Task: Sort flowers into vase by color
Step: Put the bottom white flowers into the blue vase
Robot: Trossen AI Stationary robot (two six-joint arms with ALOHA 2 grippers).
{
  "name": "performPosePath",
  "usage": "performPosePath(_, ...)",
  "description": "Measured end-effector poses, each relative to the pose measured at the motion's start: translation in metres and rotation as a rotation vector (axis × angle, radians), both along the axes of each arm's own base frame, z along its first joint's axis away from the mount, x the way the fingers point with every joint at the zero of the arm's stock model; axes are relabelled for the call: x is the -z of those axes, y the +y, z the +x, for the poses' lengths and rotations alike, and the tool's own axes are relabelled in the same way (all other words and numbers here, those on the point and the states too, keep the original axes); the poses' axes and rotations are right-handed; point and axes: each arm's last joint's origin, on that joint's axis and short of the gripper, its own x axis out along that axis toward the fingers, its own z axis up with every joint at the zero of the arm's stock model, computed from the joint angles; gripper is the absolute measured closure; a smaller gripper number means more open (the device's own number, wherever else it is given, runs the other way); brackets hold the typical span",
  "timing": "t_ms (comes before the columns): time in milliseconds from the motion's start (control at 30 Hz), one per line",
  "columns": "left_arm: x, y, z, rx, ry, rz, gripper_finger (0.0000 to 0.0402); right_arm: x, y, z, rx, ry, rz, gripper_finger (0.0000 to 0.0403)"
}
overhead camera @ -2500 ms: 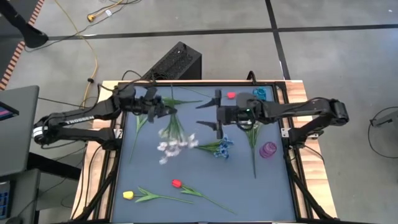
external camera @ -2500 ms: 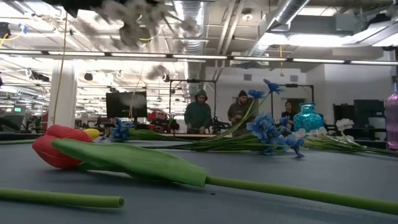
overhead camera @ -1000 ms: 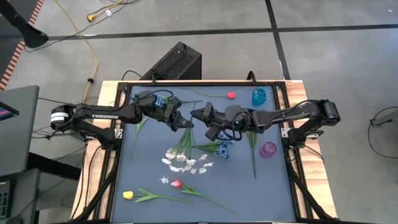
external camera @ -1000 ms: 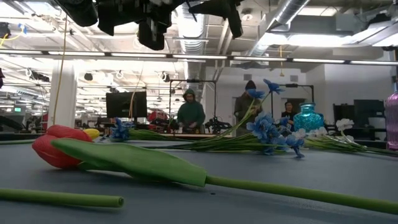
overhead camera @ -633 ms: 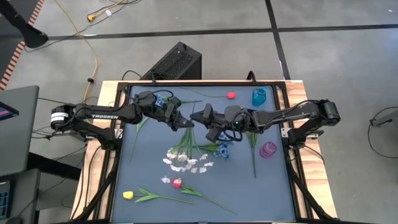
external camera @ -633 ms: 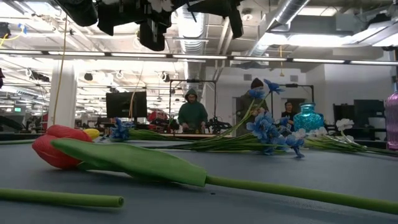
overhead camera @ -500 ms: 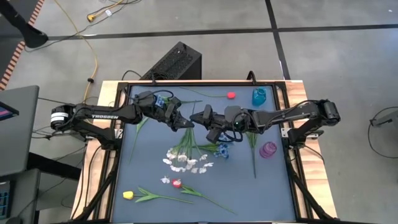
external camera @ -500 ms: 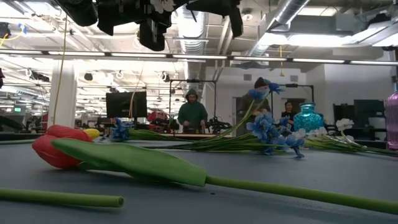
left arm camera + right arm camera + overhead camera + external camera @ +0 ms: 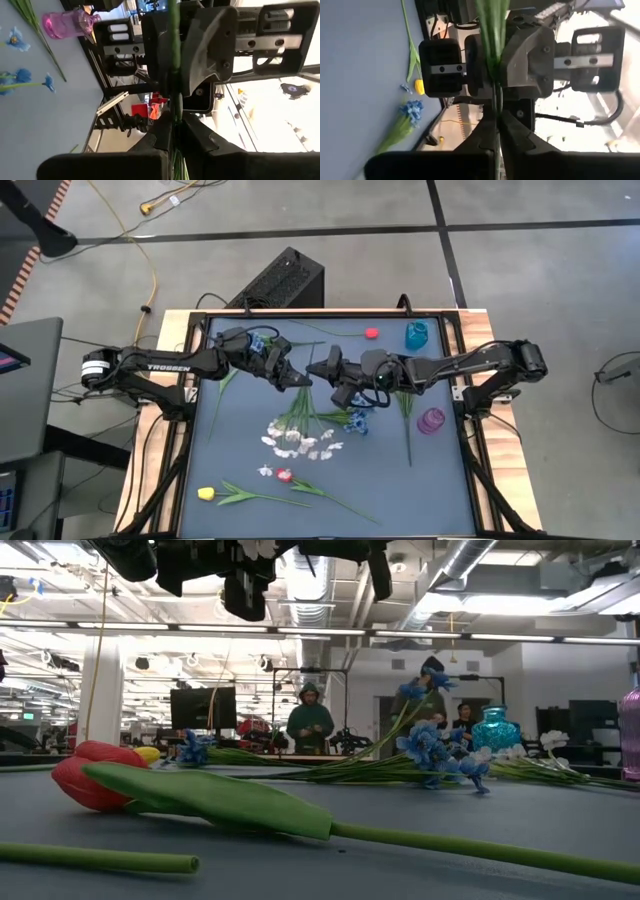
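Closing within the last second, my right gripper (image 9: 318,368) now pinches the white flower spray (image 9: 297,435) stem between its jaws, opposite my left gripper (image 9: 300,378), also clamped there. I fear both pulling apart could tear the thin stem.

2 vases (image 9: 417,334), approx. 8 flowers (image 9: 298,438).

black box (image 9: 283,280) on floor behind surface | yellow cable (image 9: 152,275) on floor | people (image 9: 311,720) standing in room | monitor (image 9: 202,707) dark
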Motion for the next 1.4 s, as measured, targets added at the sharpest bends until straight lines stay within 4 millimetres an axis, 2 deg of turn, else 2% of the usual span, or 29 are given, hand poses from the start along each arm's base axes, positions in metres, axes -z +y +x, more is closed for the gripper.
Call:
performPosePath(133,-0.001,0.001,0.000,-0.030,-0.017,0.027,0.0374,0.001,0.000,0.000,0.024,-0.019,0.125,0.0376)
performPosePath(267,-0.001,0.007,-0.001,-0.053,-0.037,0.077,0.0335,0.002,0.003,-0.001,0.041,-0.025,0.239,0.0376)
performPosePath(500,-0.001,0.038,-0.012,-0.070,-0.060,0.157,0.0257,0.002,0.008,-0.012,0.074,0.018,0.411,0.0376)
performPosePath(633,-0.002,0.058,-0.021,-0.097,-0.076,0.211,0.0232,-0.008,0.008,-0.030,0.100,0.032,0.570,0.0376)
performPosePath(800,-0.008,0.079,-0.036,-0.198,-0.105,0.308,0.0228,-0.030,-0.012,-0.065,0.180,0.019,0.822,0.0376)
performPosePath(933,-0.009,0.087,-0.042,-0.242,-0.107,0.336,0.0228,-0.037,-0.034,-0.106,0.260,-0.040,0.997,0.0376)
performPosePath(1033,-0.010,0.088,-0.044,-0.252,-0.110,0.345,0.0228,-0.029,-0.049,-0.140,0.345,-0.144,1.112,0.0377)
performPosePath(1167,-0.010,0.088,-0.043,-0.257,-0.111,0.359,0.0228,-0.014,-0.064,-0.183,0.396,-0.370,1.225,0.0377)
performPosePath(1267,-0.009,0.088,-0.043,-0.273,-0.111,0.378,0.0228,0.002,-0.071,-0.205,0.441,-0.487,1.244,0.0377)
performPosePath(1400,-0.009,0.088,-0.043,-0.291,-0.113,0.395,0.0228,0.025,-0.079,-0.224,0.561,-0.613,1.217,0.0377)
